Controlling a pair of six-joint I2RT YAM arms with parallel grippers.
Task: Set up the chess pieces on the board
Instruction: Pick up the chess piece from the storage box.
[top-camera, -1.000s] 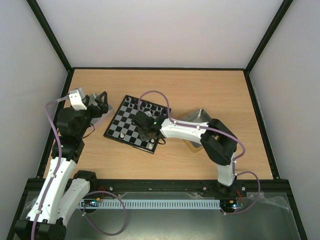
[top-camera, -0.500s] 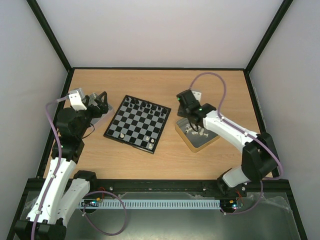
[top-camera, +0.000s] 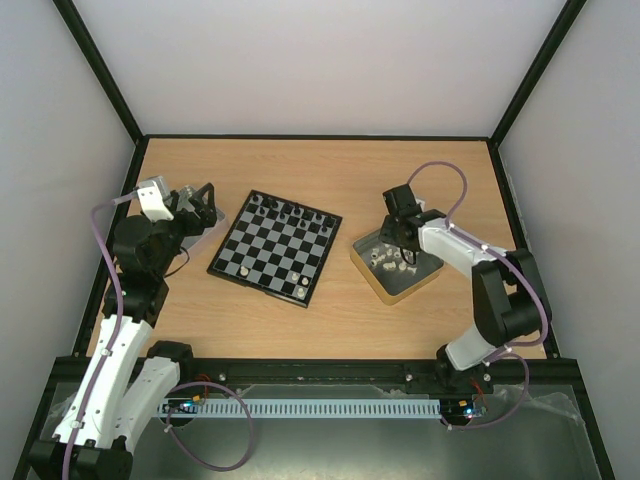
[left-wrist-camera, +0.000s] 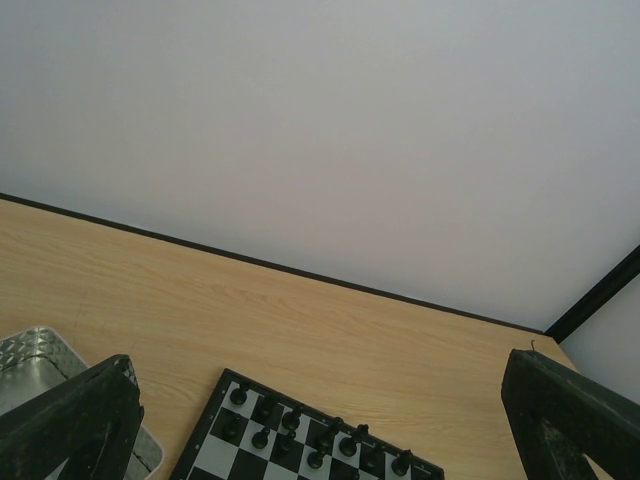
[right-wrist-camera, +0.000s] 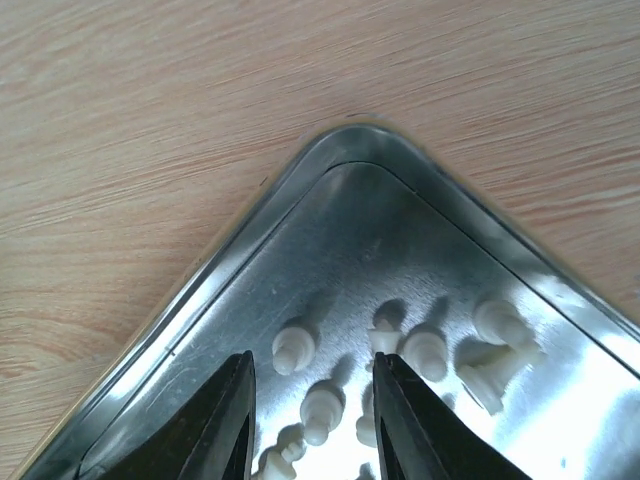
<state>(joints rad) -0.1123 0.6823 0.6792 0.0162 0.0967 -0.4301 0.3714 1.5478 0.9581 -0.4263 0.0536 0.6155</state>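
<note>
The right claw (right-wrist-camera: 312, 400) hangs low over a corner of the metal tray (right-wrist-camera: 330, 200) on the right of the worktop (top-camera: 330, 170). Its fingers (right-wrist-camera: 228, 420) are slightly spread, with one cream piece (right-wrist-camera: 320, 408) standing between them and other cream pieces (right-wrist-camera: 425, 350) lying close by. The left claw (left-wrist-camera: 318, 365) is spread wide and empty above a second tray (left-wrist-camera: 30, 350), just left of the board (top-camera: 275, 248). The board lies mid-worktop, with black pieces (top-camera: 285, 210) along its far edge.

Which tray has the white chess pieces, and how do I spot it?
Find the checkered board on the wooden table. Skip the left tray beside it; yours is the right tray, under the right claw, with small white pieces inside.
</note>
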